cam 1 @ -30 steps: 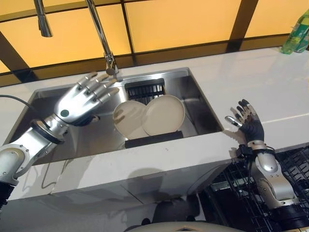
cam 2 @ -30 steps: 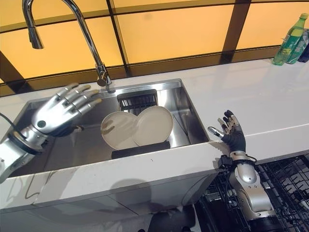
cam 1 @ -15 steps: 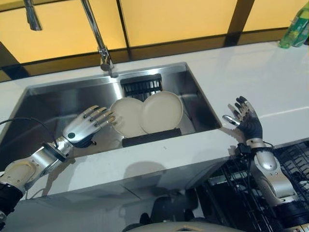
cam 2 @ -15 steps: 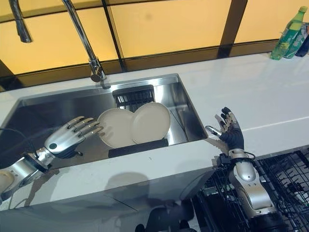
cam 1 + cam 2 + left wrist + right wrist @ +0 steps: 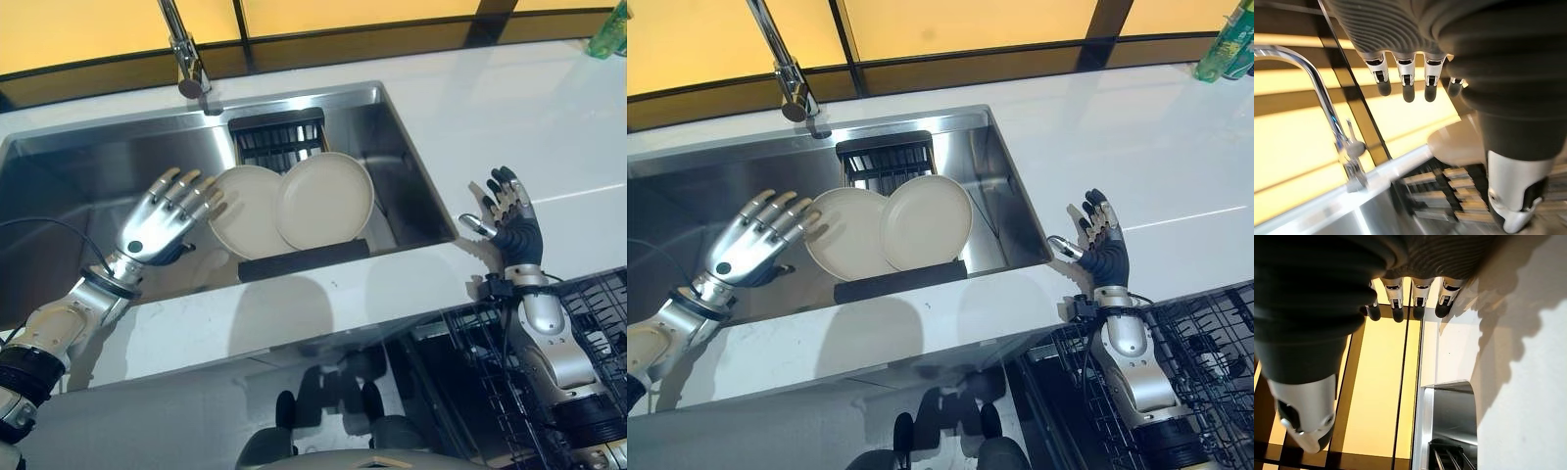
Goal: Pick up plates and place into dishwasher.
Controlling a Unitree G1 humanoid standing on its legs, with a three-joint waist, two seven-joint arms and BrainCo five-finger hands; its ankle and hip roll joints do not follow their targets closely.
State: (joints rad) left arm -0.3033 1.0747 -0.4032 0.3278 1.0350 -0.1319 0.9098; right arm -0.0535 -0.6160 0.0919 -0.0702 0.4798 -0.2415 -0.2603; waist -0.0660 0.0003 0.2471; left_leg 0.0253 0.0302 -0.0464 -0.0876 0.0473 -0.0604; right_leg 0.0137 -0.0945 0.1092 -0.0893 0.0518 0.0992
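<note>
Lowered since a moment before, the left hand (image 5: 155, 223) hovered with fingers spread beside two cream plates (image 5: 294, 205) in the sink (image 5: 88, 166). Its counterpart, the right hand (image 5: 511, 225), stayed unclenched and empty above the white worktop (image 5: 509, 108).

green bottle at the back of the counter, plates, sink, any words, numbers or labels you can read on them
No text can be read anywhere.
Green bottle: it carries a label, too small and blurred to read.
Plates in the sink: plain, no marks.
Faucet and white counter: no print visible.
Left hand and right hand: no readable markings.
</note>
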